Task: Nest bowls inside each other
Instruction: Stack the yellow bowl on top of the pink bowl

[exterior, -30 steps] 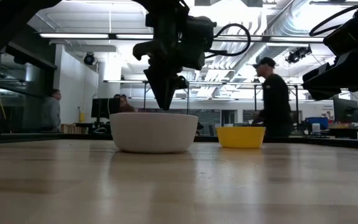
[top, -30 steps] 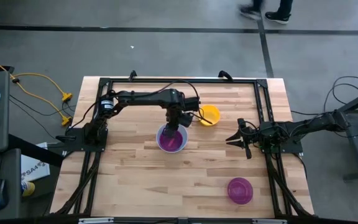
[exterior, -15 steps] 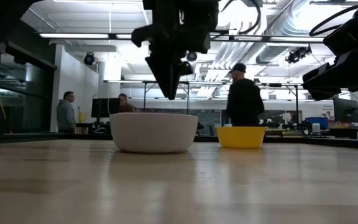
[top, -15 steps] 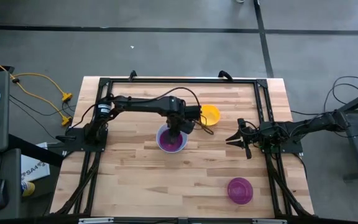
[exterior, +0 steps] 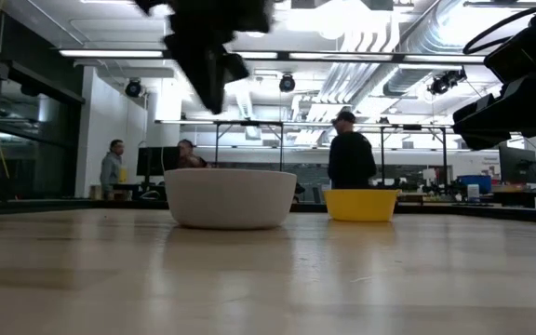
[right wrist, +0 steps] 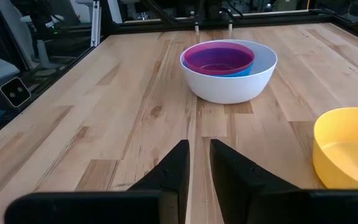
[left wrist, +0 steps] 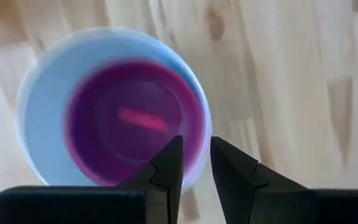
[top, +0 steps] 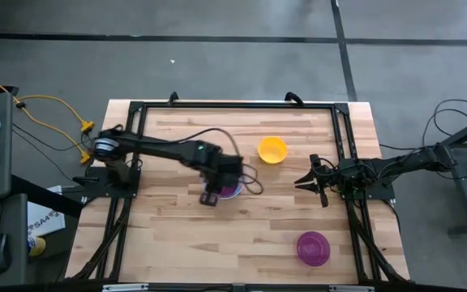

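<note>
A white bowl (right wrist: 229,87) stands upright on the table's middle, with a blue bowl (right wrist: 243,71) and a purple bowl (right wrist: 219,57) nested in it. My left gripper (top: 211,198) hangs above the stack's near-left rim (left wrist: 194,155), pointing steeply down; its fingers are a narrow gap apart with nothing between them. A yellow bowl (top: 272,149) sits on the table to the far right of the stack. A magenta bowl (top: 313,248) sits near the front right. My right gripper (top: 310,180) waits at the right, narrowly open and empty.
Black frame rails (top: 233,105) run along the table's far edge and both sides. Bare wood lies at the front left (top: 169,243). In the low view, people (exterior: 350,154) stand in the room beyond the table.
My left gripper has risen out of the white bowl and swung toward the table's near-left, tipping a little. The nested bowls have stayed in place. A person has walked across the room behind the table.
</note>
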`<state>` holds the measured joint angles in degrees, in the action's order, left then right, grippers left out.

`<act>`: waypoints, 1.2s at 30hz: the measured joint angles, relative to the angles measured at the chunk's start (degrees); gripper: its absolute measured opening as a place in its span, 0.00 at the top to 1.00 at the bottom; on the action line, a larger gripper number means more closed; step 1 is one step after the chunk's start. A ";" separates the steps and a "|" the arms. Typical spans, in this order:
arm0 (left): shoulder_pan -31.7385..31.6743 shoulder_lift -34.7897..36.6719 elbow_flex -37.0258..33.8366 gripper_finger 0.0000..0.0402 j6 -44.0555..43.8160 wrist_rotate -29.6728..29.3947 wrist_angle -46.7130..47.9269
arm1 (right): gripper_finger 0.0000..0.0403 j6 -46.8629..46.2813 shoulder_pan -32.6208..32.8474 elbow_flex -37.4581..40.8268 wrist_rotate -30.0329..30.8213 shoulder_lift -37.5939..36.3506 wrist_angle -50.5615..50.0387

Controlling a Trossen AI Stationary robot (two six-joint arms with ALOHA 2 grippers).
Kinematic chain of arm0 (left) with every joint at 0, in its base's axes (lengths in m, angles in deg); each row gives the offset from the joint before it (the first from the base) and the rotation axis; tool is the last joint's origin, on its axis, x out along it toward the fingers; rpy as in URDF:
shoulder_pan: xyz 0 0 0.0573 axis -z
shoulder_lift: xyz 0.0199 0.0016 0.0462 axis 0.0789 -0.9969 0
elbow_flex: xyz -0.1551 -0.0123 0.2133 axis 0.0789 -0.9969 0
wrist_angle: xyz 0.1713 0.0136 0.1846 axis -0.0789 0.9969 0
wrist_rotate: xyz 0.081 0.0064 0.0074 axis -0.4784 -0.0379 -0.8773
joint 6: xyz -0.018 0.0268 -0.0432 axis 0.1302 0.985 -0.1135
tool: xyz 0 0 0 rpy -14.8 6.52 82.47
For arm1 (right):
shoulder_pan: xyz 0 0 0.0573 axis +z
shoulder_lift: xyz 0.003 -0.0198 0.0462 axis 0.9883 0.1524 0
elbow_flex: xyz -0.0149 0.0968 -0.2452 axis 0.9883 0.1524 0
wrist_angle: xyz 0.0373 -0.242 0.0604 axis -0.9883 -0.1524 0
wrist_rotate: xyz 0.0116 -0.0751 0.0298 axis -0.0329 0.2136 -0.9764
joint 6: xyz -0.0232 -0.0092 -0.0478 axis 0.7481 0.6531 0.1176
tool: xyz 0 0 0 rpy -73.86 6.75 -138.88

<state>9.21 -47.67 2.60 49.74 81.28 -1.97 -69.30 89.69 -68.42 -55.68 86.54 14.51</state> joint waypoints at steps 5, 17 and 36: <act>3.38 9.40 -16.24 0.80 -2.61 0.29 -15.18 | 0.86 0.00 -0.01 0.00 -0.02 0.00 -0.08; 8.75 28.13 -47.62 0.80 -2.30 -1.52 -45.60 | 0.86 0.00 -0.01 0.00 0.01 -0.04 -0.03; 10.36 49.39 -75.64 0.80 -2.21 -2.61 -66.10 | 0.86 0.00 -0.01 0.00 0.00 1.31 -0.01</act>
<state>19.58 1.72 -73.04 47.53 78.68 -68.07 -69.30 89.68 -68.42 -55.68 87.85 14.50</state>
